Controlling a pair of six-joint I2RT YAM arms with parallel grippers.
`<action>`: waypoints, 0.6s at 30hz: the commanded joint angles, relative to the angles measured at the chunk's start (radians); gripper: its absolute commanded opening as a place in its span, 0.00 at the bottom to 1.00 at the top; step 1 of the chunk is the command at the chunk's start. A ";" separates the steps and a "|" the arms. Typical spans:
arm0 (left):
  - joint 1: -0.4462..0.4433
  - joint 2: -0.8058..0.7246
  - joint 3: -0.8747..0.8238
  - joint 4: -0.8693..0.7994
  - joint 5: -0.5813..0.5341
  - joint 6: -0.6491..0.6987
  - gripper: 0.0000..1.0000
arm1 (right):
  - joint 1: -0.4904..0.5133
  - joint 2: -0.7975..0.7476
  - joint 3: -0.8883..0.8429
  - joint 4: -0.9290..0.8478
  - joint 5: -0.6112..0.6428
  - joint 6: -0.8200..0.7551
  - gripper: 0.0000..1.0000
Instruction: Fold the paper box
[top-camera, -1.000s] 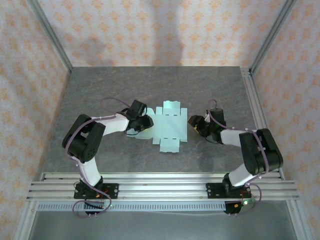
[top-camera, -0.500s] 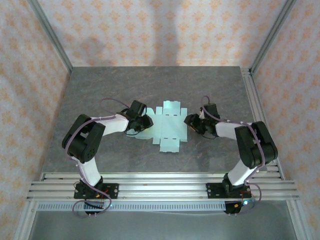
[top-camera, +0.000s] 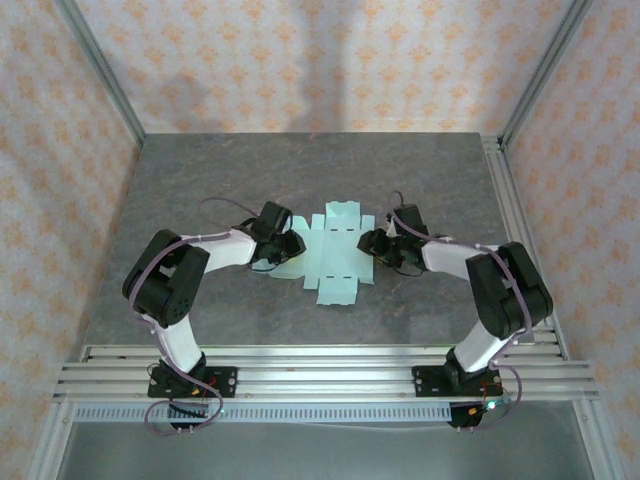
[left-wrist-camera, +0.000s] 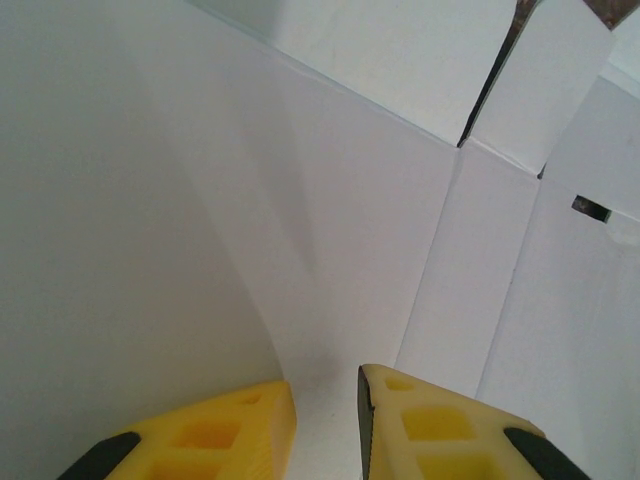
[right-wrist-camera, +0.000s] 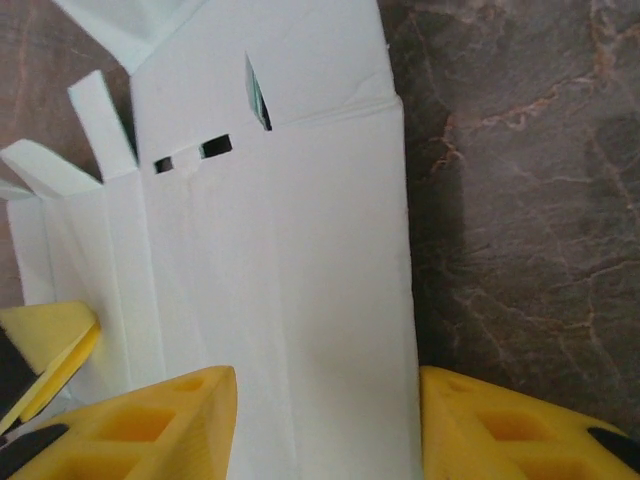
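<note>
mint-blue card, the paper box (top-camera: 338, 262) lies as an open die-cut sheet in the middle of the grey table (top-camera: 300, 170), flaps and tabs spread out. in the left wrist view its left side panel curls up off the surface. the right panel lies flat, its slots plain to see.

the left gripper (top-camera: 283, 243) sits at the sheet's left edge. its yellow fingers (left-wrist-camera: 240, 420) stand a narrow gap apart with card showing in the gap, and i cannot tell whether they pinch it. the right gripper (top-camera: 375, 243) sits at the right edge with its fingers (right-wrist-camera: 170, 410) spread wide, one over the card and the other just beside the panel's outer edge on the bare table.

the step in hand looks like raising the side panels. to do it well, bend each panel along its scored crease, not through the soft middle. keep the centre panel flat on the table, and work both sides evenly so the thin sheet neither slides nor buckles.
</note>
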 joint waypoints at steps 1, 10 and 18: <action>0.001 0.041 -0.054 -0.124 -0.039 -0.014 0.27 | 0.014 -0.088 0.026 -0.007 -0.002 -0.012 0.50; 0.001 0.054 -0.040 -0.114 -0.024 -0.005 0.27 | 0.015 -0.076 0.042 -0.021 -0.048 -0.069 0.50; 0.001 0.066 -0.028 -0.115 -0.016 0.002 0.27 | 0.018 -0.063 0.055 0.020 -0.043 -0.072 0.46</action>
